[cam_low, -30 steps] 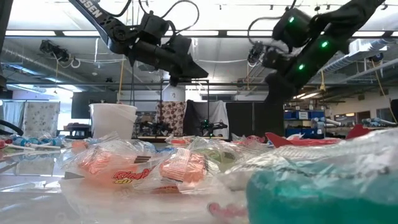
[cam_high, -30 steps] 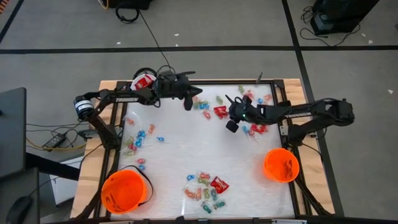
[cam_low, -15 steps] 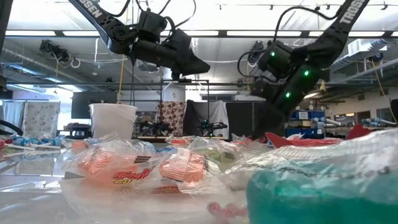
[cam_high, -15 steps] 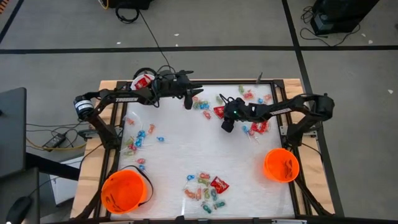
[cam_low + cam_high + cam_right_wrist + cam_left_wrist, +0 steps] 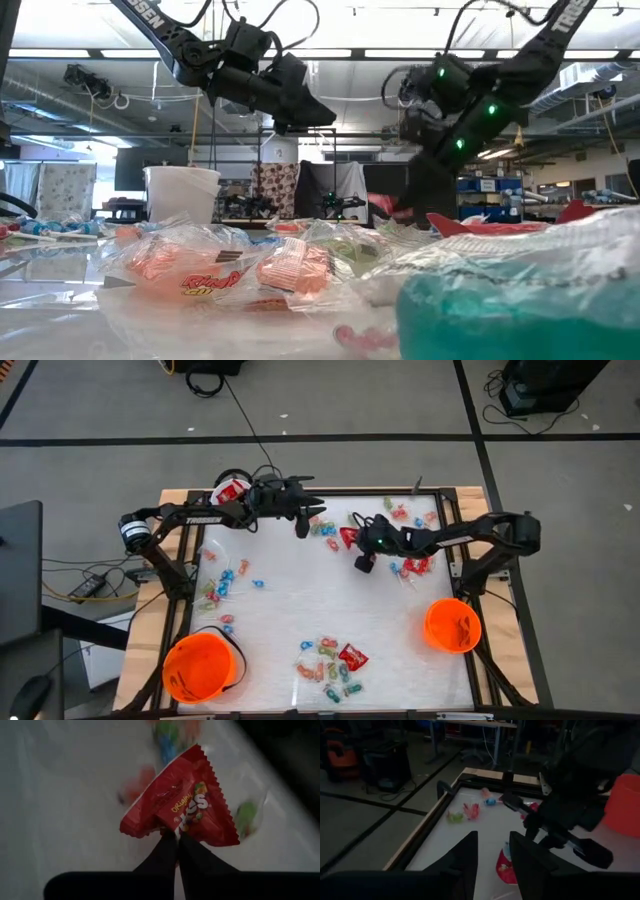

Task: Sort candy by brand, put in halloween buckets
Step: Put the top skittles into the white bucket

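right gripper (image 5: 176,836) clenched on edge of red candy packet (image 5: 186,805), lifted off the table (image 5: 300,610) nr far-right candy pile (image 5: 410,565); left gripper (image 5: 303,520) over far edge by white pail (image 5: 231,490), fingers (image 5: 465,855) parted, apparently holding nothing; orange buckets (image 5: 452,625) (image 5: 200,665) at near corners; more candy (image 5: 328,660) near front.

Counts from above: 2 orange buckets (image 5: 200,667) (image 5: 452,625), 1 white bucket (image 5: 231,490) at the far left corner. 2 robot arms. Red packets: 1 in the right gripper (image 5: 352,538), 1 in the near pile (image 5: 352,656), a few more by the right edge (image 5: 416,565). Small sweets too many and too small to count.
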